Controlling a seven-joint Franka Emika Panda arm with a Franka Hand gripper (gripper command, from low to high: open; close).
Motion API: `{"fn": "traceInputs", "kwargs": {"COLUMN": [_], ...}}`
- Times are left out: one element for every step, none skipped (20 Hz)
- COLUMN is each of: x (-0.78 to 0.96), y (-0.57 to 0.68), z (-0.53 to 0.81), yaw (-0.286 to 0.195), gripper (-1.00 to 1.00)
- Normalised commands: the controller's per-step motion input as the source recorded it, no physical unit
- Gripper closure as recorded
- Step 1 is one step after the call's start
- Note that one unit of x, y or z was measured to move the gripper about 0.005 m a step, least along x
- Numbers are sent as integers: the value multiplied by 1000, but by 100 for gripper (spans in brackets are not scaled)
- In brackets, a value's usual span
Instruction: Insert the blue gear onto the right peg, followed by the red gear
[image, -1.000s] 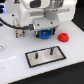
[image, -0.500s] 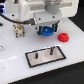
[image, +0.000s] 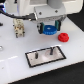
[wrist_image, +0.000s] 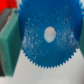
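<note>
The blue gear (image: 49, 29) hangs in my gripper (image: 49, 30), held above the white table behind the plate. In the wrist view the blue gear (wrist_image: 48, 36) fills the frame, clamped between my green finger pads (wrist_image: 9, 42). The red gear (image: 63, 37) lies on the table to the exterior view's right of the blue gear. The grey black-rimmed plate (image: 45, 55) lies in front, with two thin dark pins; the right peg (image: 50, 51) stands free, below and in front of the held gear.
A beige fixture (image: 20, 27) stands on the table at the exterior view's left. Black cables run at the back left. The table's front edge (image: 50, 72) is near the plate.
My gripper with the blue gear has shifted slightly; it sits a little further to the exterior view's right than a second ago. The red gear and plate have not moved.
</note>
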Motion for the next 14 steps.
{"fn": "traceInputs", "kwargs": {"x": [771,737,744,752,775,783,809,811,786,762,732,789,758,704], "y": [-69,-116,-112,-97,-82,-83,-83,-99,-115,-119,-133,-132,-118,-55], "z": [368,360,350,307,279,231,221,194,94,59,35,34,33,4], "yaw": [0,0,0,0,0,0,0,0,0,0,0,0,0,0], "gripper": [100,100,100,100,100,100,100,100,100,100,100,100,100,100]}}
